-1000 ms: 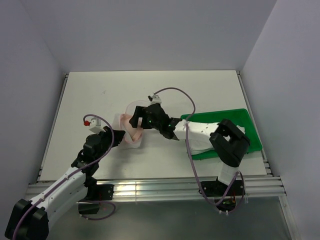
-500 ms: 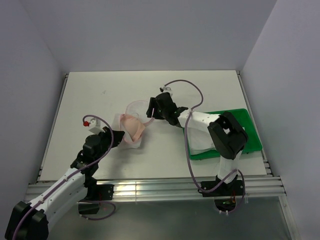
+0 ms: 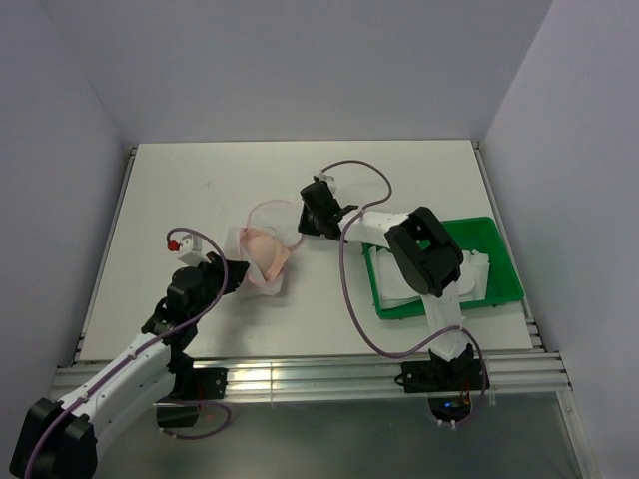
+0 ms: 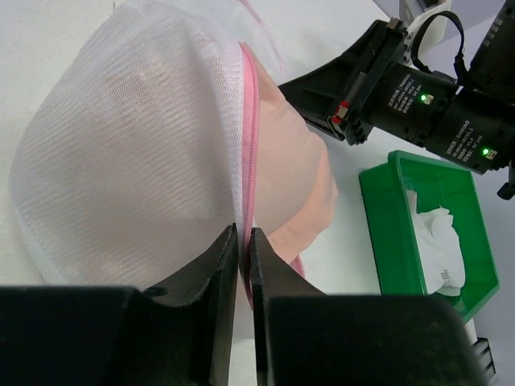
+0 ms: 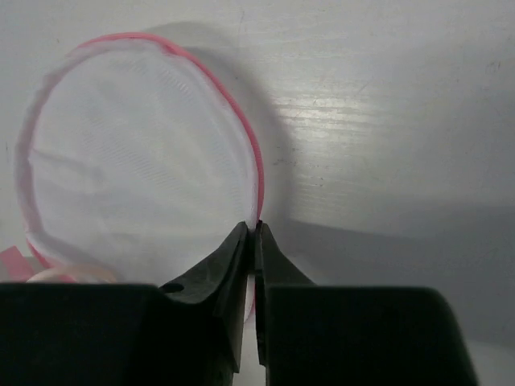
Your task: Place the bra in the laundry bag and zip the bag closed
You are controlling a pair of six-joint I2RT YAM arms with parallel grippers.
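Left fingers [image 4: 221, 265] pinch the laundry bag [image 4: 137, 153] trim beside the bra [image 4: 294, 173], which sits in the bag, left of the green tray [image 3: 504, 284]. Right fingers [image 5: 229, 261] just pulled back from over the bra, now pinching the empty half's tray-side rim. You're set to fold shut.

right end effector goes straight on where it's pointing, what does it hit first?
The bag: the right end effector is shut on its pink rim, so going on would push into that open mesh half first. The table lies close beside that line; depth is unclear.
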